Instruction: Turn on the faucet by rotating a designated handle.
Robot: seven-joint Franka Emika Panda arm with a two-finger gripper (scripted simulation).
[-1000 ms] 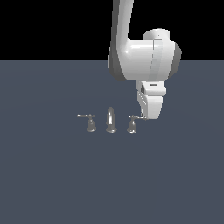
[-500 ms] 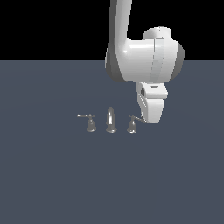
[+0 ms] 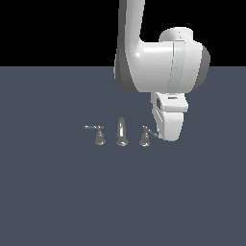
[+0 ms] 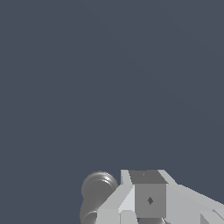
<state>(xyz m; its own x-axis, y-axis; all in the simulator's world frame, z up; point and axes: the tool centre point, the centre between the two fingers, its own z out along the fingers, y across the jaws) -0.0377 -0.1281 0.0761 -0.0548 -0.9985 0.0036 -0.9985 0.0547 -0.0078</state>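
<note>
My pincer (image 3: 167,134) hangs low over the dark grey tabletop (image 3: 57,192), its white housing pointing down just beside the faucet (image 3: 121,133) on the exterior view's right. The faucet stands as three small chrome pieces in a row: a tall tapered spout (image 3: 121,131) in the middle, a twin post (image 3: 99,135) on the exterior view's left with its lever pointing left, and the handle (image 3: 145,136) on the exterior view's right. That handle's thin lever reaches toward my pincer and seems to meet its lower edge (whether they truly touch I cannot tell).

From the exterior view my fingers read as one solid block, so I cannot tell if they are apart or together. In the wrist view I see a grey finger (image 4: 148,194) close up, with a rounded chrome post, probably the handle (image 4: 97,192), right beside it; the rest is bare tabletop (image 4: 109,78).
</note>
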